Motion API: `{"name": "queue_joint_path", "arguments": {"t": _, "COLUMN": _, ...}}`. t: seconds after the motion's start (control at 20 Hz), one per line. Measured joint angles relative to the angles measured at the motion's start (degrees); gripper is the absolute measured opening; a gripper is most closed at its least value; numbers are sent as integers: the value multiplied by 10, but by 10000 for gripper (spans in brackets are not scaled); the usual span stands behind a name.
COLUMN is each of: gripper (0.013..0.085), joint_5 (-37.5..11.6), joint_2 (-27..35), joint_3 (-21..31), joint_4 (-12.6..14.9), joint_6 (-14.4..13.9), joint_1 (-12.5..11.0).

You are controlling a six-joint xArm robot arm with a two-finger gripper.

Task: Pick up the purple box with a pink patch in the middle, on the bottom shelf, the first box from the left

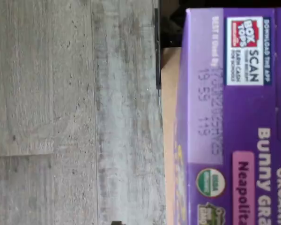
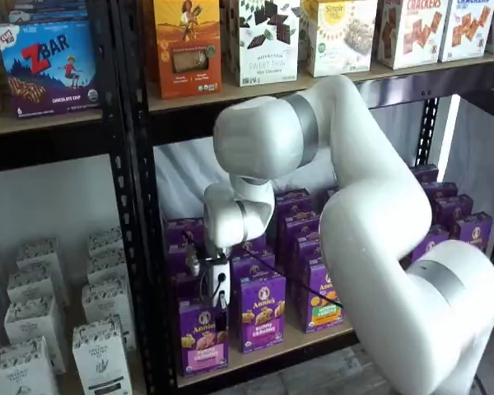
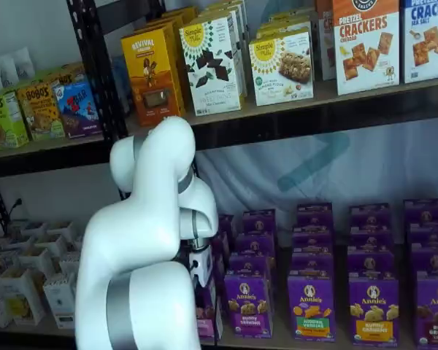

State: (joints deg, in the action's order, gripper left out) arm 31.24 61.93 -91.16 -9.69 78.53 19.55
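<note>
The purple box (image 2: 202,339) stands upright at the left end of the bottom shelf (image 2: 273,349), showing a rabbit logo and a pink band. The wrist view looks straight onto it from close by, with the purple box (image 1: 234,117) showing its pink patch and a Box Tops stamp on the tan bottom shelf (image 1: 170,93). My gripper (image 2: 216,303) hangs close in front of the box, open, with nothing in it. In a shelf view the arm hides most of the purple box (image 3: 206,321), and only the white body of the gripper (image 3: 201,267) shows.
Rows of other purple Annie's boxes (image 2: 262,311) fill the shelf to the right. A black perforated post (image 2: 144,247) stands close on the left, with white boxes (image 2: 99,346) beyond it. The upper shelf board (image 2: 230,90) runs overhead. Grey floor planks (image 1: 61,117) lie below the shelf edge.
</note>
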Motion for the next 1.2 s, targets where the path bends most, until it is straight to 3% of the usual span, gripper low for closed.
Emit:
{"name": "queue_joint_path", "arguments": {"t": 0.35, "gripper": 850, "joint_5": 21, "joint_2": 8, "joint_3": -13, "joint_4": 3, "joint_6": -4, "joint_1": 0}}
{"name": "queue_joint_path", "arguments": {"t": 0.55, "gripper": 730, "joint_5": 11, "joint_2": 9, "joint_3": -10, "joint_4": -7, "joint_6": 6, "joint_1": 0}}
{"name": "queue_joint_path", "arguments": {"t": 0.85, "gripper": 610, "joint_5": -1, "joint_2": 7, "joint_3": -5, "joint_4": -11, "joint_6": 10, "joint_1": 0}}
{"name": "queue_joint_path", "arguments": {"t": 1.2, "gripper": 610, "joint_5": -2, "joint_2": 8, "joint_3": -6, "joint_4": -4, "joint_6": 3, "joint_1": 0}}
